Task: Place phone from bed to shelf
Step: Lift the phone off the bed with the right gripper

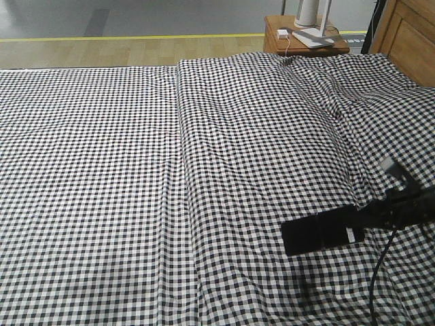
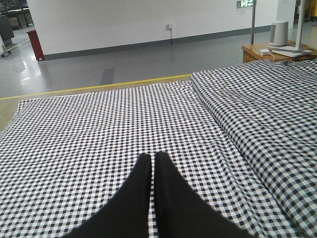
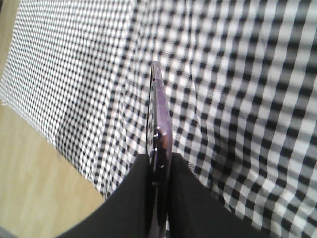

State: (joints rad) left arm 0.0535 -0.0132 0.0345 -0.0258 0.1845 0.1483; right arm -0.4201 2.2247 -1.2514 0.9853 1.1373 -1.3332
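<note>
Right gripper is clamping one end of the thin glossy black rectangular phone in the front view, holding it flat and just clear of the wrinkled black-and-white gingham bed, with a shadow lying underneath. The small brown bedside table is sitting past the far edge, and the shelf is not showing in any view. Left wrist view: left gripper is hanging over the sheet, both black fingers pressed together on nothing. Right wrist view: phone is showing edge-on with a purplish rim, pinched across its flat faces between the fingers. Handling guess: it is looking light and rigid but slick and breakable. With only an end grip it is risking pivoting or slipping on fast swings, so a hold nearer the middle with moderate squeeze is looking safer.
</note>
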